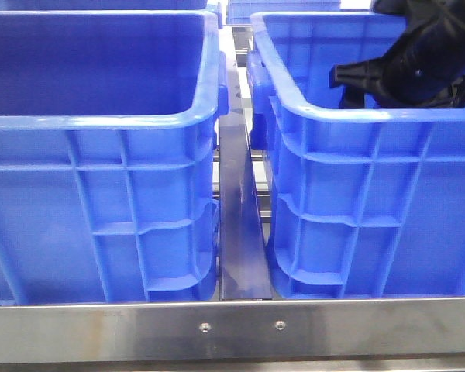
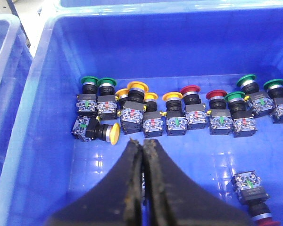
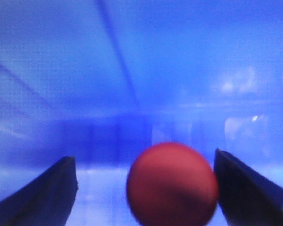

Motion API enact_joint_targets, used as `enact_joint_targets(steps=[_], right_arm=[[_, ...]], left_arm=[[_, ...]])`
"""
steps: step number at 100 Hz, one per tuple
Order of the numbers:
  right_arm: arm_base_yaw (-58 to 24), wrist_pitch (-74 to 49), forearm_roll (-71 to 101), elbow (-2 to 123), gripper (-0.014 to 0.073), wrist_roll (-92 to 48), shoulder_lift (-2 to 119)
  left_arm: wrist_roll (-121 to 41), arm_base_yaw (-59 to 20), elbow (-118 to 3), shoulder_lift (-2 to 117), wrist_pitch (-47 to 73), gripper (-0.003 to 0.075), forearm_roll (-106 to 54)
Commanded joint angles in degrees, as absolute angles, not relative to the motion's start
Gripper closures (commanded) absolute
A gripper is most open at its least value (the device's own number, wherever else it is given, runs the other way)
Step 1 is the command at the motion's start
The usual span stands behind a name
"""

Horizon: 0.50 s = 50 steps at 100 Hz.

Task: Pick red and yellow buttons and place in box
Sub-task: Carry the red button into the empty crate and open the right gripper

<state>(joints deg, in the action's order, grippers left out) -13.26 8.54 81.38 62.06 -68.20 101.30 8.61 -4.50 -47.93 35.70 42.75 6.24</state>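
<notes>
— Where's the right pincer (image 3: 146, 188) gone?

— Down inside the right-hand blue crate (image 1: 356, 116); from the front you only see the black arm (image 1: 418, 62) dipping over its rim. Up close, its two dark fingers (image 3: 47, 197) stand wide apart, with a red button (image 3: 172, 183) between them, its cap nearer one finger than the other. Too blurred to say whether anything touches it.

— And the left pincer (image 2: 142, 155)?

— Pressed shut on nothing, fingertips together, hanging above the floor of a blue crate (image 2: 33, 117) that has the pile of buttons in it.

— What's in that pile?

— A row along the crate floor, just beyond the closed fingertips: yellow buttons (image 2: 137, 89), red ones (image 2: 191, 92), green ones (image 2: 89, 81) at either end. One yellow button (image 2: 114, 133) lies tipped on its side nearest the fingertips. One more button (image 2: 250, 186) lies apart from the row.

— The other crate at the front?

— The left-hand crate (image 1: 101, 124) stands beside the right one, a metal rail (image 1: 240, 225) between them.
</notes>
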Motion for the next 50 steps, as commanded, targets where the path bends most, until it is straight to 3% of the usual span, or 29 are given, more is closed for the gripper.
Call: enact_joint_targets(steps=[1,50], right_arm=[[-13.2,9.2,81.0,62.1,-0.0022,-68.4,95.9],[-13.2,4.9,81.0,45.6,-0.0022,-70.4,64.7]], left_arm=[[9.2,-4.4,-49.4,35.8,38.6,0.0739,6.5],[9.2,-4.4,-49.4,35.8,38.6,0.0739,6.5]])
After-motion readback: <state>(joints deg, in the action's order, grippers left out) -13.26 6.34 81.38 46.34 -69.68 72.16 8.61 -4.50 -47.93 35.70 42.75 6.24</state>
